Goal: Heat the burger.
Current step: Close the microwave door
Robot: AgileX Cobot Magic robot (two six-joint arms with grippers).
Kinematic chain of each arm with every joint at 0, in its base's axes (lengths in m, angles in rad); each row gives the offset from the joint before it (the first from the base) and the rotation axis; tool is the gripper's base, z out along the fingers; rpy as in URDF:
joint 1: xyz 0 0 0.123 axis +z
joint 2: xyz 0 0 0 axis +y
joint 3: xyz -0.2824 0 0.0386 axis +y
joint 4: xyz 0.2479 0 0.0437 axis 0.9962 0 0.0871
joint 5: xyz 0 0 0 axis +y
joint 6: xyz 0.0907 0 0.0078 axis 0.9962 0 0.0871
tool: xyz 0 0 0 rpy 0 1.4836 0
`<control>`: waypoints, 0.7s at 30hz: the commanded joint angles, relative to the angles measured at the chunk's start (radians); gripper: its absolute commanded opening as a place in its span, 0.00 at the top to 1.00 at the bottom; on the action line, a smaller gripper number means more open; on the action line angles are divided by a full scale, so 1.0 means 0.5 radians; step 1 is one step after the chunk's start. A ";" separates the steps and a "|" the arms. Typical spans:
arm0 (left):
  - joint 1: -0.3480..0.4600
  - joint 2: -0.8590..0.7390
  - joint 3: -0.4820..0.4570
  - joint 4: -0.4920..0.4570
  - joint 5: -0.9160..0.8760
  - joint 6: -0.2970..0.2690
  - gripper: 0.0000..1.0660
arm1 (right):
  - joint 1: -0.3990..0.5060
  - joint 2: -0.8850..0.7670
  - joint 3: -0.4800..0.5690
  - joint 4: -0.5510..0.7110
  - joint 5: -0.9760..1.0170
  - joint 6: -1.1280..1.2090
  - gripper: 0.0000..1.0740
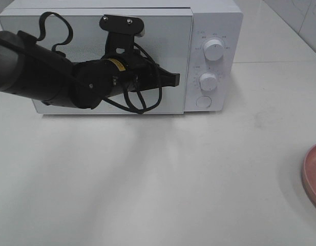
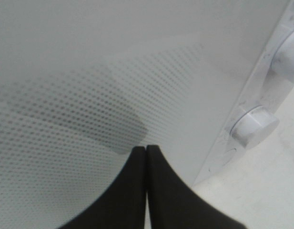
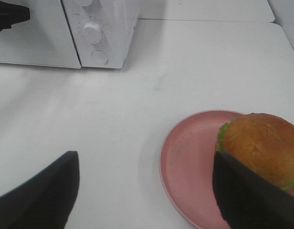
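At the upper left of the exterior high view, the left claw (image 1: pixel 174 78) is clenched with nothing between its tips, which point at the right edge of the microwave (image 1: pixel 214 20) door (image 1: pixel 86 25), just short of the control panel with its two knobs, the upper knob (image 1: pixel 214 50) and the lower knob (image 1: pixel 208 81), and a round button (image 1: pixel 203 101) below them. The left wrist view shows the closed tips right up against the dotted door window; whether they actually touch it cannot be told. The door looks shut, so the claw is probably placed there to work on the door edge or the nearby release button before any heating can start.

The burger (image 3: pixel 261 145) sits on a pink plate (image 3: pixel 189 162) at the lower right of the right wrist view, on the white table (image 3: pixel 151 86), well apart from the microwave. In the exterior high view only the plate's rim shows, at the right edge. The right claw (image 3: pixel 147 191) hangs released above the table, its jaws spread wide, one finger near the burger's side without gripping it. It seems to be waiting there, ready to take the burger once the oven is open.
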 commanded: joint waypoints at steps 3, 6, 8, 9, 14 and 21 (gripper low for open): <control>0.044 0.082 -0.172 -0.126 -0.180 0.042 1.00 | -0.014 -0.058 0.004 -0.004 -0.006 -0.010 0.30; 0.044 0.114 -0.226 -0.126 -0.164 0.042 1.00 | -0.014 -0.058 0.004 -0.004 -0.006 -0.010 0.30; 0.044 0.104 -0.228 -0.106 -0.120 0.042 1.00 | -0.014 -0.058 0.004 -0.004 -0.006 -0.010 0.30; 0.040 0.086 -0.220 -0.088 -0.014 0.042 1.00 | -0.014 -0.058 0.004 -0.004 -0.006 -0.010 0.30; 0.002 0.000 -0.204 -0.082 0.358 0.042 1.00 | -0.014 -0.058 0.004 -0.004 -0.006 -0.010 0.30; -0.096 -0.182 0.024 -0.078 0.398 0.052 1.00 | -0.014 -0.058 0.004 -0.004 -0.006 -0.010 0.30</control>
